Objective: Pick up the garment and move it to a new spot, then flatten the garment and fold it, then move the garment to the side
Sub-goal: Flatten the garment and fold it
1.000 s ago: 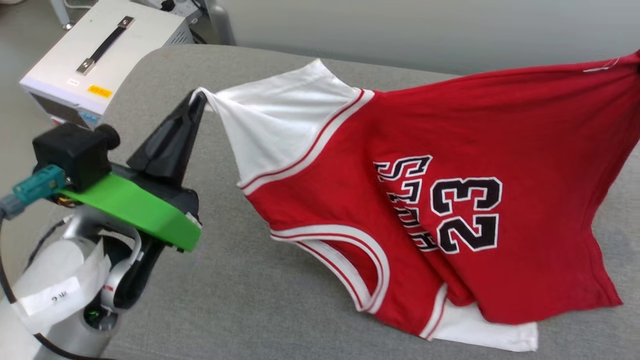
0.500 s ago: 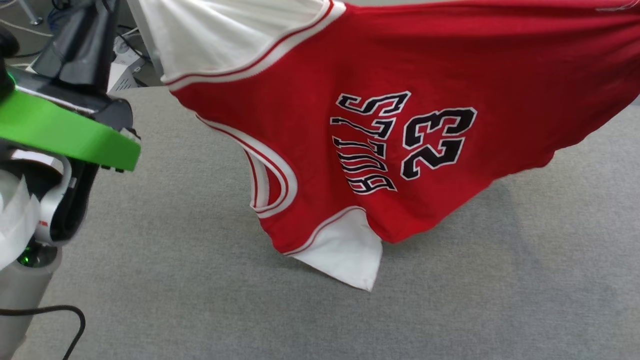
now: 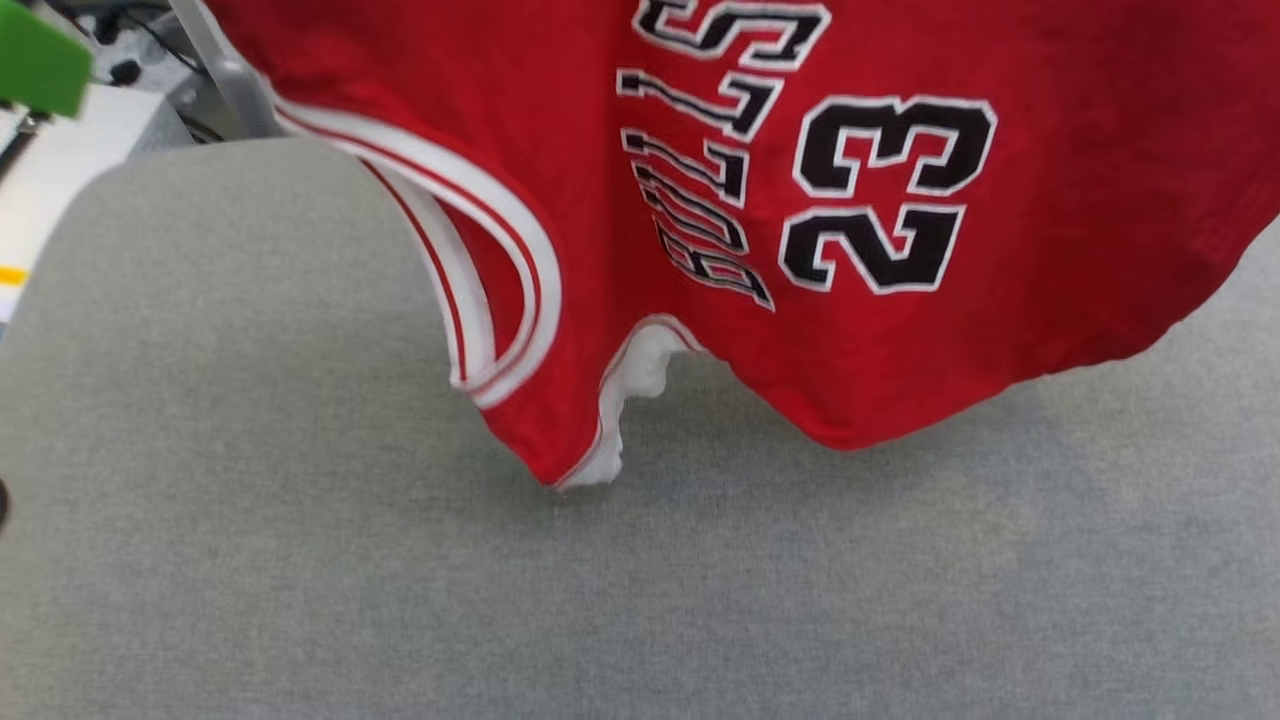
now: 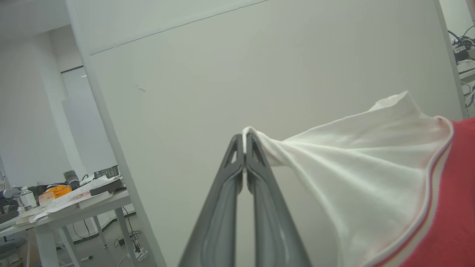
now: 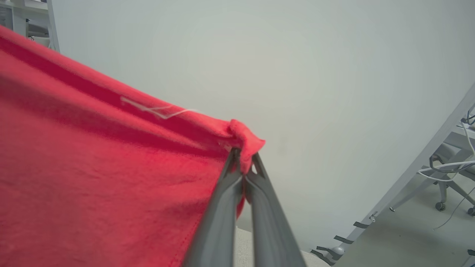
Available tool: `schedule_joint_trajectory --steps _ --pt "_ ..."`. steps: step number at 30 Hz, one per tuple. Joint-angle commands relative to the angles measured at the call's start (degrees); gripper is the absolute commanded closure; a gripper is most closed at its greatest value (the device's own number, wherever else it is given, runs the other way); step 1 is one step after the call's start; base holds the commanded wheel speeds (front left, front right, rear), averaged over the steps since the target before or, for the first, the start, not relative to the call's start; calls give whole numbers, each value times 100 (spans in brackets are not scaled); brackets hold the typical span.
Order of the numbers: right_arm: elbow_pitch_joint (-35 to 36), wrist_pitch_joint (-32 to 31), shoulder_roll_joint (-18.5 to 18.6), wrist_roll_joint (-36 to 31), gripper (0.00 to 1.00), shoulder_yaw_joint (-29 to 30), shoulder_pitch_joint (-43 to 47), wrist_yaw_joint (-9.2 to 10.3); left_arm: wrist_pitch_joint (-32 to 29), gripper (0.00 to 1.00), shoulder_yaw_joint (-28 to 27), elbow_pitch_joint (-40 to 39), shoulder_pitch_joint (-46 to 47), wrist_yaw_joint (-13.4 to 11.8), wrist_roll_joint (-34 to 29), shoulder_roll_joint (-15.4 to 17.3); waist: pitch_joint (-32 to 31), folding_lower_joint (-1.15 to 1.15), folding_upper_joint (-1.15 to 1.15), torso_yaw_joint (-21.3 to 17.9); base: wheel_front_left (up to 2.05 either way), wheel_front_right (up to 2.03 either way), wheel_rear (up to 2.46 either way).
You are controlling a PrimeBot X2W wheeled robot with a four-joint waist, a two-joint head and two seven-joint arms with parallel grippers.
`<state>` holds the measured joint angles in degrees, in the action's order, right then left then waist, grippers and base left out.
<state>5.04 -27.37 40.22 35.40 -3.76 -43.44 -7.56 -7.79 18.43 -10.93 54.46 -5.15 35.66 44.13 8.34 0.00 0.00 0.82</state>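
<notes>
At the far left of the head view a green mount (image 3: 35, 60) cut the top corner above a white box (image 3: 50, 190). The left gripper (image 4: 244, 139) was clamped tight on the tip of the white sleeve (image 4: 352, 167), pulling it taut in front of a pale wall (image 4: 259, 74). The garment (image 3: 1080, 200) hung spread in the air above the grey padded surface (image 3: 640, 600), its striped neck trim (image 3: 505, 290) and black lettering (image 3: 885, 190) turned sideways to the camera; whether its lowest tip touched the surface could not be told. On the right, the right gripper (image 5: 243, 155) was pinched closed on a bunched red hem corner (image 5: 246, 139)
</notes>
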Motion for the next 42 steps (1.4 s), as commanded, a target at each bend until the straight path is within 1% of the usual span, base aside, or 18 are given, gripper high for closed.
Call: schedule_joint_trajectory --steps 1,7,11,13,16,20,23,27,31,34,38,40,41,42 --pt "-39 45 36 -94 100 52 -187 8 -72 100 -10 123 264 88 -60 114 481 0 0 -123 0 0 0" --pt "-378 159 78 -306 100 -56 -1018 8 -392 100 89 693 1258 543 -81 234 1326 0 0 -200 0 0 0" --pt "-872 330 81 -529 100 -237 -1841 8 -553 100 285 1230 2131 901 -288 265 1952 0 0 -254 0 0 0" --pt "-1194 448 43 -678 100 -355 -2272 8 -546 100 398 1557 2625 1015 -444 224 2209 0 0 -279 0 0 0" --pt "-1687 737 -8 -1057 100 -607 -2910 8 -476 100 527 2156 3372 1114 -632 99 2520 0 0 -345 0 0 0" --pt "-2471 1177 -221 -1516 100 -820 -3744 8 -246 100 685 3072 4398 1185 -883 -126 2856 0 0 -402 0 0 0" --pt "-3101 1535 -451 -1838 100 -830 -4369 8 96 100 809 3728 5093 1212 -1083 -341 3034 0 0 -389 0 0 0" --pt "-3815 1979 -751 -2249 100 -766 -5050 8 680 100 904 4493 5679 1224 -1274 -580 3238 0 0 -311 0 0 0" --pt "-4434 2440 -1047 -2592 100 -722 -5444 8 1354 100 994 5169 5816 1239 -1304 -768 3360 0 0 -212 0 0 0" --pt "-4752 2788 -1231 -2718 100 -719 -5457 8 1820 100 1133 5519 5572 1252 -1228 -900 3359 0 0 -117 0 0 0" --pt "-5085 3194 -1440 -2795 100 -771 -5140 8 2159 100 1309 5784 4891 1260 -1011 -1161 3240 0 0 36 0 0 0" --pt "-5167 3351 -1533 -2794 100 -1012 -4852 8 2233 100 1324 5750 4480 1261 -810 -1318 3152 0 0 90 0 0 0" --pt "-5241 3597 -1572 -2646 100 -1284 -4371 8 2271 100 1424 5536 3767 1262 -620 -1477 2959 0 0 142 0 0 0" --pt "-5257 3658 -1577 -2586 100 -1329 -4241 8 2273 100 1409 5415 3564 1262 -581 -1499 2903 0 0 148 0 0 0"
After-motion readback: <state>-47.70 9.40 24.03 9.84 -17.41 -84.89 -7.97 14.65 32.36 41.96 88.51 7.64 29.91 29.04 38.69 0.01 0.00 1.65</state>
